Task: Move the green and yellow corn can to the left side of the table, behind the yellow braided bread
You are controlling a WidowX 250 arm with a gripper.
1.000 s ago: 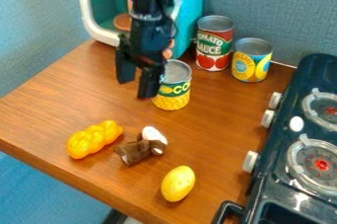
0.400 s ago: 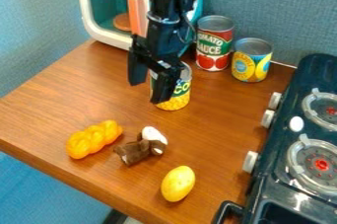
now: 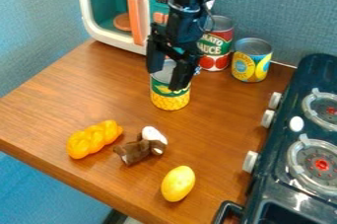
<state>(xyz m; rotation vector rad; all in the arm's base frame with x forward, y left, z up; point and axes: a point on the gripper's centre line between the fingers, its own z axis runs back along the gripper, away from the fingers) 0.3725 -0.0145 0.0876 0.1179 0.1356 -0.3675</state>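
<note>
The black gripper (image 3: 164,80) hangs over the corn can (image 3: 170,98), its two fingers spread apart, one by the can's upper left and the other in front of its upper right. The can stands upright, its top partly hidden behind the gripper. Whether the fingers touch the can, I cannot tell. Behind and to the right are the tomato sauce can (image 3: 216,50) and a yellow-and-blue can (image 3: 251,61). Nearer the front lie an orange braided bread (image 3: 94,139), a small brown and white toy (image 3: 141,146) and a yellow lemon-like toy (image 3: 178,183).
A toy microwave (image 3: 109,33) with an orange handle stands at the back left of the wooden table (image 3: 72,90). On the right is a dark toy stove (image 3: 289,168) with burners and pale knobs along its near side. Grey-blue panels rise behind.
The gripper has moved right, from beside the corn can's left to over it, uncovering more of the microwave. The cans and toys have stayed put.
</note>
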